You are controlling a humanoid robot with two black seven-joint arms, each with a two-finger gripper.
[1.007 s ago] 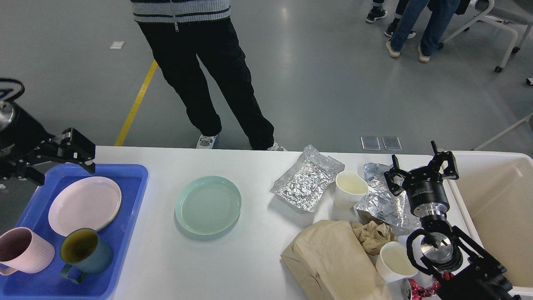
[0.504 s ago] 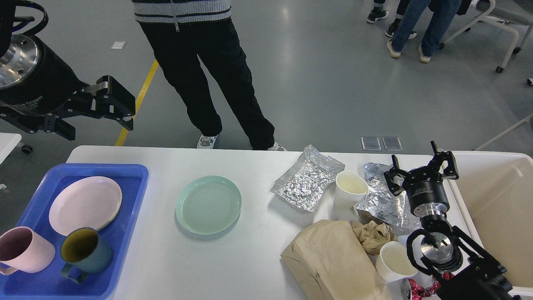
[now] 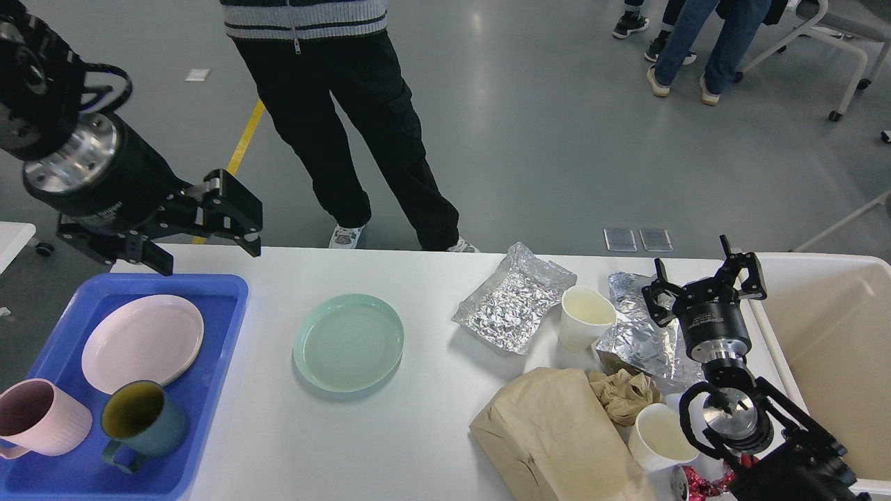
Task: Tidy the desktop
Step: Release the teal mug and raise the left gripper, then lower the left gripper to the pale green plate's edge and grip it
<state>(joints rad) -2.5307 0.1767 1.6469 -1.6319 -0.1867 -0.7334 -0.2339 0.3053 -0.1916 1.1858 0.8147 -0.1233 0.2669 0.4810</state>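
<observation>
One green plate point(image 3: 348, 342) lies loose on the desktop point(image 3: 264, 431), just right of the blue tray point(image 3: 223, 306) that already holds a pink plate point(image 3: 143, 341) and two mugs. From the left gripper point(image 3: 209, 243), which hangs above the table's far left edge with its fingers spread and nothing between them, the green plate sits at about four o'clock, near. The right gripper point(image 3: 704, 282), also spread and empty, hovers over the foil point(image 3: 511, 299) and cups, well apart from it. The left arm looks the better placed; a round plate offers no long axis to match.
</observation>
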